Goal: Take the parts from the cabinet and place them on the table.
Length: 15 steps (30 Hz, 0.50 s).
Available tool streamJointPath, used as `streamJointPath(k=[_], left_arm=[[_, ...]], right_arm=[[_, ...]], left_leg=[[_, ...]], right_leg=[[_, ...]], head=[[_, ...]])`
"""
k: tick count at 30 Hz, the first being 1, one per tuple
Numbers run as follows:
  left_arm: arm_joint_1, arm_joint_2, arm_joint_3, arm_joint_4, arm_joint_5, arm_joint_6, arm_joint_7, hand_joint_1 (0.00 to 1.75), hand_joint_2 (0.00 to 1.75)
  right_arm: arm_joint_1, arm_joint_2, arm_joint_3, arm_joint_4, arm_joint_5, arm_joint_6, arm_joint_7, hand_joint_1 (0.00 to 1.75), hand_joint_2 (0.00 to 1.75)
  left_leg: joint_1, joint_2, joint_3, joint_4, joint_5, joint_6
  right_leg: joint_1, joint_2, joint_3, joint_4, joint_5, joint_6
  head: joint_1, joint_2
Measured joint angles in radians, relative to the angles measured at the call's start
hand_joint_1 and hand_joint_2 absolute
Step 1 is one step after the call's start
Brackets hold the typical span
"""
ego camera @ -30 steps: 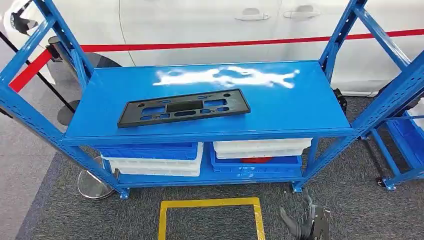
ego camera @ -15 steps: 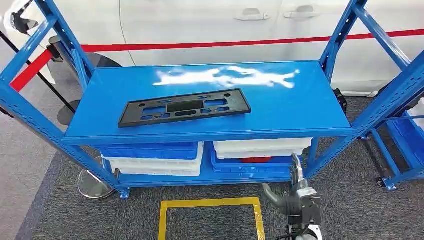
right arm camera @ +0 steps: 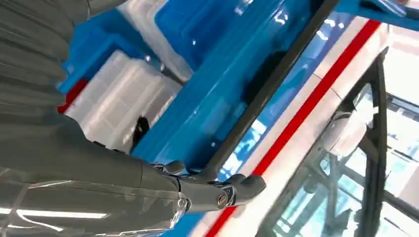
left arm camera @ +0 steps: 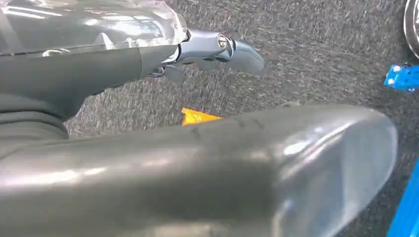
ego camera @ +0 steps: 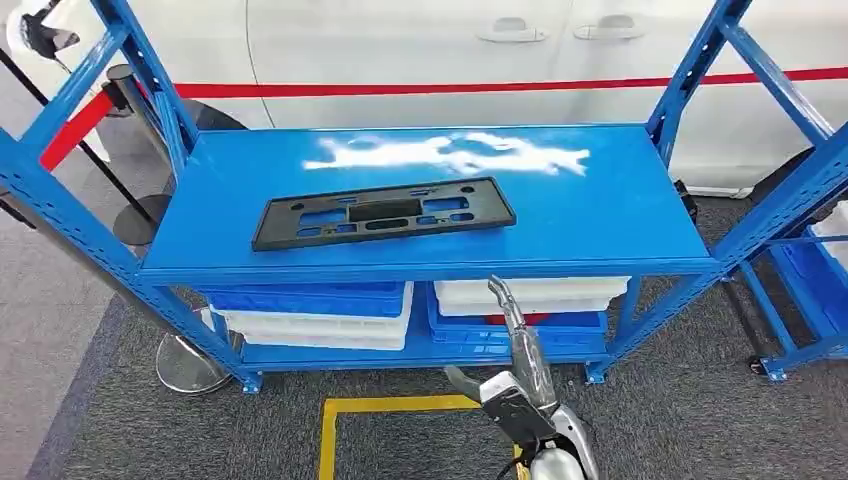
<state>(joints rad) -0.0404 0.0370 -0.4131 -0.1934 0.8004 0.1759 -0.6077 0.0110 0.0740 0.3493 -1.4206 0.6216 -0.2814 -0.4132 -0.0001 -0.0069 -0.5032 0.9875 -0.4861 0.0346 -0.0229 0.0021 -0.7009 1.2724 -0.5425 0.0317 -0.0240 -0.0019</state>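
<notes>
Black part (ego camera: 384, 212) lying flat on blue shelf top (ego camera: 600, 215), right hand (ego camera: 510, 365) raised in front of shelf edge, below part, fingers apart and holding nothing, left hand (left arm camera: 148, 123) over grey carpet (left arm camera: 316, 44), fingers extended, nothing held

The right hand (ego camera: 515, 375) rises from the 5 o'clock corner of the head view, where it sat low over the carpet (ego camera: 700, 420), and now stands higher and further left, at about 6 o'clock. Its fingers (ego camera: 505, 300) are apart and empty, reaching up in front of the shelf edge (ego camera: 430, 271), below the black part (ego camera: 383, 213). The whole picture shifts slightly right and down, so the camera moves, not the rack.
</notes>
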Motion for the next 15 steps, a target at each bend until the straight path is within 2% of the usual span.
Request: streamJointPath(k=[2, 3, 4, 7, 8, 9, 10, 11, 12, 13, 14, 15], left_arm=[[-0.002, 0.000, -0.008, 0.000, -0.003, -0.001, -0.002, 0.00, 0.00], [-0.004, 0.000, -0.013, 0.000, -0.005, -0.002, -0.003, 0.00, 0.00], [-0.010, 0.000, -0.018, 0.001, -0.005, -0.002, -0.004, 0.00, 0.00], [-0.015, 0.000, -0.026, 0.001, -0.013, -0.002, -0.005, 0.00, 0.00], [-0.019, 0.002, -0.028, 0.001, -0.014, -0.002, -0.005, 0.00, 0.00], [-0.019, 0.002, -0.032, 0.001, -0.014, -0.002, -0.006, 0.00, 0.00], [-0.021, 0.002, -0.036, 0.001, -0.016, -0.001, -0.006, 0.00, 0.00], [-0.023, 0.002, -0.042, 0.001, -0.018, -0.001, -0.006, 0.00, 0.00], [-0.023, 0.003, -0.044, 0.002, -0.018, -0.001, -0.006, 0.00, 0.00], [-0.023, 0.003, -0.047, 0.002, -0.018, -0.001, -0.006, 0.00, 0.00], [-0.023, 0.002, -0.049, 0.002, -0.019, -0.001, -0.006, 0.00, 0.00], [-0.022, 0.003, -0.050, 0.002, -0.021, -0.002, -0.006, 0.00, 0.00]], right_arm=[[-0.020, -0.006, 0.033, -0.006, 0.061, -0.024, 0.026, 0.00, 1.75], [-0.033, -0.009, 0.048, -0.008, 0.087, -0.036, 0.038, 0.00, 1.75], [-0.046, -0.012, 0.067, -0.009, 0.116, -0.049, 0.055, 0.00, 1.75], [-0.079, -0.023, 0.115, -0.015, 0.192, -0.084, 0.108, 0.00, 1.75], [-0.094, -0.026, 0.131, -0.018, 0.215, -0.093, 0.125, 0.00, 1.75], [-0.109, -0.029, 0.149, -0.020, 0.240, -0.105, 0.144, 0.00, 1.75], [-0.126, -0.031, 0.167, -0.022, 0.262, -0.115, 0.164, 0.00, 1.75], [-0.143, -0.035, 0.189, -0.021, 0.286, -0.124, 0.186, 0.00, 1.75], [-0.154, -0.038, 0.208, -0.021, 0.305, -0.132, 0.205, 0.00, 1.75], [-0.166, -0.042, 0.227, -0.021, 0.322, -0.138, 0.225, 0.00, 1.75], [-0.180, -0.046, 0.250, -0.021, 0.341, -0.145, 0.249, 0.00, 1.75], [-0.193, -0.048, 0.272, -0.021, 0.358, -0.153, 0.271, 0.00, 1.75]], left_leg=[[0.000, -0.001, 0.008, 0.008, -0.012, -0.008], [0.000, -0.001, 0.004, 0.012, -0.020, -0.014], [-0.007, -0.001, -0.003, 0.025, -0.026, -0.022], [-0.002, 0.000, -0.006, 0.016, -0.024, -0.035], [-0.002, 0.000, -0.003, 0.020, -0.032, -0.042], [0.000, 0.001, -0.008, 0.040, -0.045, -0.049], [0.002, 0.001, -0.037, 0.096, -0.078, -0.054], [0.007, 0.001, -0.084, 0.187, -0.119, -0.060], [0.009, 0.001, -0.122, 0.255, -0.143, -0.064], [0.011, 0.001, -0.159, 0.315, -0.156, -0.067], [0.013, 0.001, -0.177, 0.333, -0.143, -0.069], [0.015, 0.001, -0.171, 0.299, -0.105, -0.069]], right_leg=[[0.000, -0.001, 0.073, -0.167, 0.102, -0.007], [0.001, 0.000, 0.096, -0.212, 0.097, -0.014], [0.007, 0.000, 0.100, -0.236, 0.089, -0.016], [0.011, 0.003, 0.094, -0.228, 0.087, -0.030], [0.002, 0.002, 0.098, -0.238, 0.091, -0.038], [0.001, 0.001, 0.102, -0.242, 0.091, -0.041], [0.000, -0.002, 0.103, -0.243, 0.089, -0.046], [0.001, -0.003, 0.104, -0.243, 0.088, -0.048], [0.001, -0.005, 0.104, -0.242, 0.087, -0.049], [0.001, -0.005, 0.104, -0.242, 0.086, -0.049], [0.000, -0.004, 0.106, -0.242, 0.085, -0.050], [0.000, -0.003, 0.109, -0.242, 0.083, -0.049]], head=[[0.000, 0.000], [0.000, 0.000], [0.000, 0.000], [-0.001, 0.000], [-0.001, 0.000], [-0.002, 0.000], [-0.005, 0.000], [-0.005, 0.000], [-0.004, 0.000], [-0.005, 0.000], [-0.004, 0.000], [-0.004, 0.000]])
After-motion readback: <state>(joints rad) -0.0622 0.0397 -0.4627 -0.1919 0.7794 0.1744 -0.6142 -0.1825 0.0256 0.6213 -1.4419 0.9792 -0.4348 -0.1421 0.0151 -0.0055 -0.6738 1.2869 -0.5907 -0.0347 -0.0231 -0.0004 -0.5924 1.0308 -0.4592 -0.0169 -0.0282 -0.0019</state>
